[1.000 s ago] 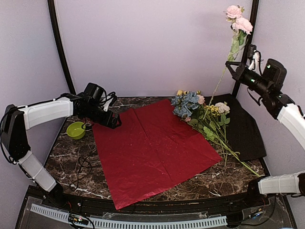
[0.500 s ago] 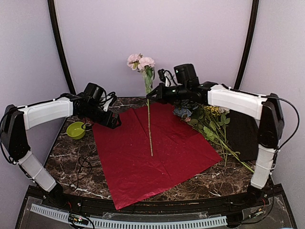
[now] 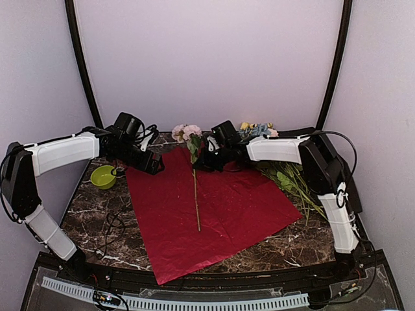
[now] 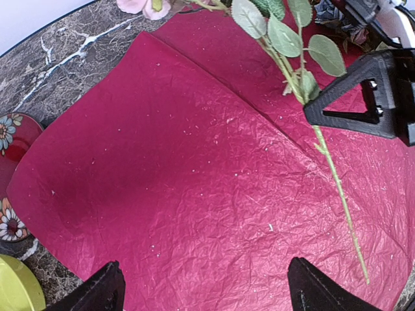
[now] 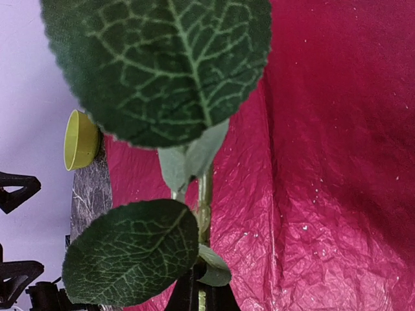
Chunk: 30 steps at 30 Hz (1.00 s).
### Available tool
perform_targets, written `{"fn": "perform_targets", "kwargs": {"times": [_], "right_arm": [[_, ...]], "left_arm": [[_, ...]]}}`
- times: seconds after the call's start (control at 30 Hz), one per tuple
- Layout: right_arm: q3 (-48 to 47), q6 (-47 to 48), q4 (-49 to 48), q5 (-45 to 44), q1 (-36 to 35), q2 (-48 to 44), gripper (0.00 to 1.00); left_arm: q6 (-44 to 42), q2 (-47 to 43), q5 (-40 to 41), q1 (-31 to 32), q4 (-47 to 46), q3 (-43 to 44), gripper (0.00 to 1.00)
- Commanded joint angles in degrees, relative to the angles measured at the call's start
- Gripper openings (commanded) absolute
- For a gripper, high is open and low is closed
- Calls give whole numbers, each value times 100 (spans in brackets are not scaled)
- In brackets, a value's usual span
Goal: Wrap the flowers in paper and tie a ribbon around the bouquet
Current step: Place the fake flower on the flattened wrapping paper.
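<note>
The right gripper [image 3: 209,157], closed on the rose stem [image 3: 196,194] just below its leaves [image 4: 285,35], holds a probably light, whippy load; the left gripper [image 4: 207,291] stands open.

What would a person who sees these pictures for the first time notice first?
The large crinkled red paper sheet, spread across the middle of the dark marble table. Above it, the right gripper is shut on a long-stemmed pink rose, its blossoms toward the back wall.

Left arm extended, left tool [image 3: 154,164] jaws wide. Right arm reaching left, right tool [image 3: 206,158] clamped on flower stem [image 3: 196,201].
</note>
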<state>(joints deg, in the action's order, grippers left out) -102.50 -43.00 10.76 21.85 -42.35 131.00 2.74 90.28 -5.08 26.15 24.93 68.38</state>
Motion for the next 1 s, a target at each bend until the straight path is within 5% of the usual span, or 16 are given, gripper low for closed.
{"fn": "perform_targets", "kwargs": {"times": [0.0,0.47,0.73,0.97], "right_arm": [[-432,-154,-228,-156,-3,202,0],[-5,-778,-779,-915,276,311,0],[-321,-148,-145,-1344,288,222,32],[-716,1614,1395,-1824,337,-608,43]], "left_arm": [[-72,-222,54,20,0,-106,89],[-72,-161,51,21,12,-110,89],[-89,-131,73,15,12,-114,89],[-97,-93,67,14,31,-97,89]]}}
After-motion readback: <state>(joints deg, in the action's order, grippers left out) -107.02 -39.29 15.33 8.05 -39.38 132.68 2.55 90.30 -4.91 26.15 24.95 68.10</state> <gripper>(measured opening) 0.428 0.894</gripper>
